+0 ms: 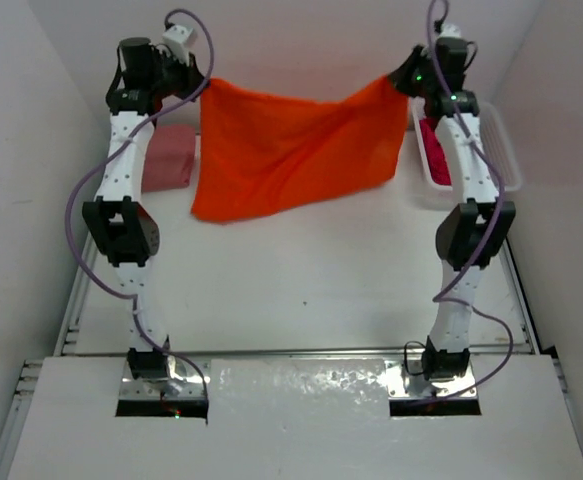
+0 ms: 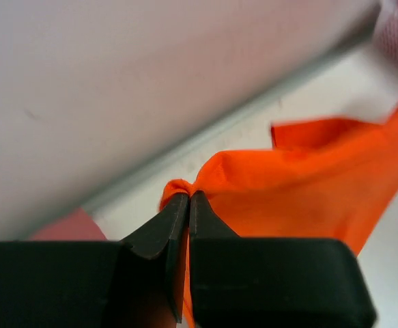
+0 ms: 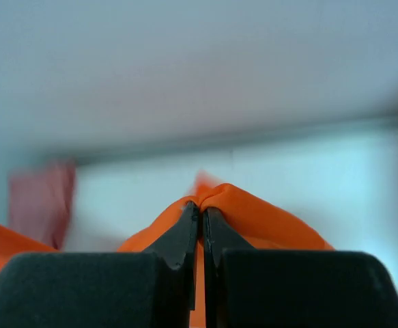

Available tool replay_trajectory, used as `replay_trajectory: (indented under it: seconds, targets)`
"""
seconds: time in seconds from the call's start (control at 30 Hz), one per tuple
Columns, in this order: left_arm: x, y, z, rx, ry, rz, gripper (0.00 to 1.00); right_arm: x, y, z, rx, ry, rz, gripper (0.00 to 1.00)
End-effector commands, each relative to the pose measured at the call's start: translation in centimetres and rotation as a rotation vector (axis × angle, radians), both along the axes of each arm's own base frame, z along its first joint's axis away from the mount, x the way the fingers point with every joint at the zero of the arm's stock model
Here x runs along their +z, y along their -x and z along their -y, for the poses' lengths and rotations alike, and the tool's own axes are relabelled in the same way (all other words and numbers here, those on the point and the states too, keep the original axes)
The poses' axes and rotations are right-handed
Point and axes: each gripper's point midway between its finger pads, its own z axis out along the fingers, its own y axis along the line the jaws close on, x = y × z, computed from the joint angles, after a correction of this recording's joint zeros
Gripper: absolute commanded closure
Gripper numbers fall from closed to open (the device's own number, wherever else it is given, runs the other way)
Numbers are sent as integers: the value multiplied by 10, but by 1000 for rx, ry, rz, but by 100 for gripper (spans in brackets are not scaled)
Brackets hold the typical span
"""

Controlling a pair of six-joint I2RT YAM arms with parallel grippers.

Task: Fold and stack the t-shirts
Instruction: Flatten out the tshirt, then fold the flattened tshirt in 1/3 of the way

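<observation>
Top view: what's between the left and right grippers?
The orange shirt, hanging spread between them: the left gripper is shut on one top corner, the right gripper on the other. This is clearest in the top view.

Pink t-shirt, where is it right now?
In the top view the pink t-shirt lies at the far left, beside the left arm, just left of the hanging orange t-shirt.

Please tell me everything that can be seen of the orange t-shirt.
The orange t-shirt is bright, plain, soft cloth, wrinkled. It hangs spread in the air at the far side of the table, one top corner pinched in the shut left hand, the other in the shut right hand. Its top edge sags between them. The lower left part hangs lowest; whether it touches the table is unclear.
</observation>
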Motion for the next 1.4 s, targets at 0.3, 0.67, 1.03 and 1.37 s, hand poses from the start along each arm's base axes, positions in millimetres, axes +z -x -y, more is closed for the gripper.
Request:
replay_trajectory:
  seconds: [0.3, 0.67, 1.03, 1.37]
  targets:
    - [124, 39, 19, -77, 86, 317, 100, 120, 83, 41, -80, 34, 327, 100]
    - [-106, 192, -1, -173, -181, -295, 100, -81, 266, 21, 0, 142, -69, 100]
    - [-256, 350, -33, -217, -363, -797, 100, -243, 405, -14, 121, 94, -472, 100]
    - [-241, 311, -31, -179, -290, -786, 100, -216, 343, -7, 91, 128, -401, 100]
